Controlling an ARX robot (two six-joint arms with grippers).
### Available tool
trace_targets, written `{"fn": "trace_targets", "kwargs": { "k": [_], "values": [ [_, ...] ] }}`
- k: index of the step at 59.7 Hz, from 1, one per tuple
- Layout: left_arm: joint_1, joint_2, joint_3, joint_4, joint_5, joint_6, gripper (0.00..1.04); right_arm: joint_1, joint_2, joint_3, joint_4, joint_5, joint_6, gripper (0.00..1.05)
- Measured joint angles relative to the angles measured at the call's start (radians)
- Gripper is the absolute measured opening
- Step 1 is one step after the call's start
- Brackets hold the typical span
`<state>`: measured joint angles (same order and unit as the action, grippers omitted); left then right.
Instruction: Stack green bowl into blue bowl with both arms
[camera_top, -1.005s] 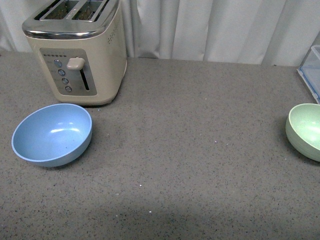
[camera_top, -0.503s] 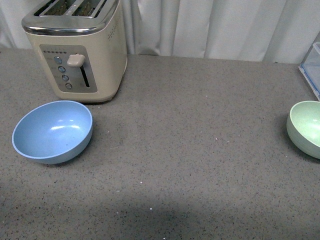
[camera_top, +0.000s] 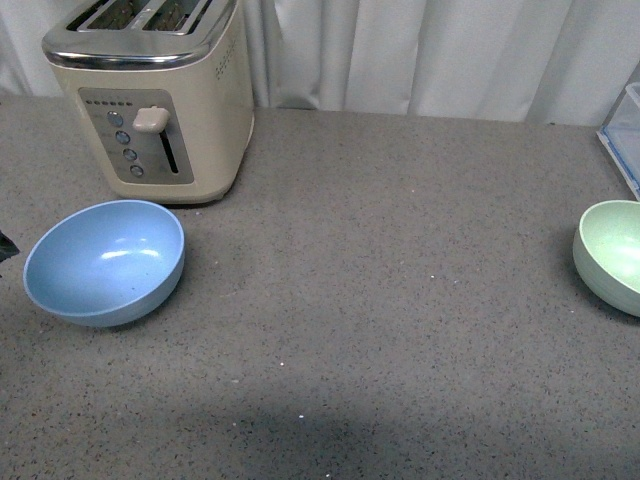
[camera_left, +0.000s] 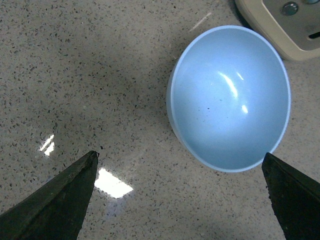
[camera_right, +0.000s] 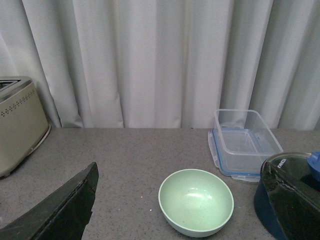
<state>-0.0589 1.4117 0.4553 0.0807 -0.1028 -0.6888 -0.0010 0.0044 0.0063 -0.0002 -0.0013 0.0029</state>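
— As we look out over the counter (camera_top: 400, 330), where do we find the blue bowl (camera_top: 105, 262)?

— We see it just in front of the toaster (camera_top: 150, 95), below the lever end. It sits open side up, near the toaster but apart from it.

— And the green bowl (camera_top: 612, 255)?

— We find it far off to the toaster's right, well apart from it and also open side up. The edge of the front view cuts it.

— What do we make of the left hand (camera_left: 180, 154)?

— Its wrist view shows us two dark fingers (camera_left: 55, 205) spread wide apart, gripping nothing. The blue bowl lies ahead of them, and a corner of the toaster sits just past the bowl. We cannot tell how high the hand hangs over the counter.

— And the right hand (camera_right: 181, 165)?

— We see its fingers (camera_right: 60, 210) just as far apart, with nothing clamped between them. The green bowl rests on the counter ahead of them, untouched, and the toaster stands far off to one side.

— Anything else near the green bowl?

— We see a clear box (camera_right: 245, 142) just beyond it, on the side away from the toaster. A pale curtain (camera_right: 150, 60) hangs behind the toaster.
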Motion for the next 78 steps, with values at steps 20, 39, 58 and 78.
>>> {"fn": "trace_targets", "kwargs": {
  "k": [20, 39, 58, 78],
  "values": [
    [-0.039, 0.14, 0.088, 0.02, -0.009, -0.001, 0.98, 0.0, 0.0, 0.0, 0.0, 0.0, 0.0, 0.96],
    [-0.029, 0.27, 0.147, 0.04, -0.042, 0.034, 0.98, 0.0, 0.0, 0.0, 0.0, 0.0, 0.0, 0.96],
    [-0.027, 0.315, 0.17, 0.055, -0.067, 0.053, 0.98, 0.0, 0.0, 0.0, 0.0, 0.0, 0.0, 0.96],
    [-0.069, 0.343, 0.156, 0.071, -0.082, 0.06, 0.98, 0.0, 0.0, 0.0, 0.0, 0.0, 0.0, 0.96]
  ]
}}
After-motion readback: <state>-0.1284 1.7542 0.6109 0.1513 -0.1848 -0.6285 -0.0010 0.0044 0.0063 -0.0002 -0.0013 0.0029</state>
